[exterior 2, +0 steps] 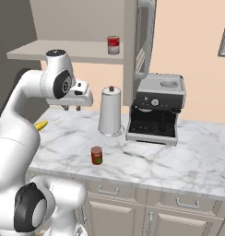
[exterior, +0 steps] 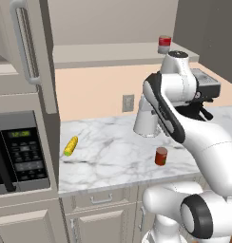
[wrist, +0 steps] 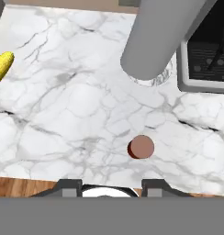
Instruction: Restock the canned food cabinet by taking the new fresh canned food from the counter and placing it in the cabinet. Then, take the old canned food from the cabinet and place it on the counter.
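Gripper [wrist: 111, 186] empty, fingers apart, above upright dark-red can [wrist: 141, 147] on counter [wrist: 77, 114].

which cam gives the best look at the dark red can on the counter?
Right base view: the dark red can stands unobstructed, side and top visible. Left base view shows it close beside the arm. Hand view shows just its round top.

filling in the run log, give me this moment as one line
phase: pre-grasp | gripper: open, above counter | new can: upright on counter, untouched | old can: on cabinet shelf
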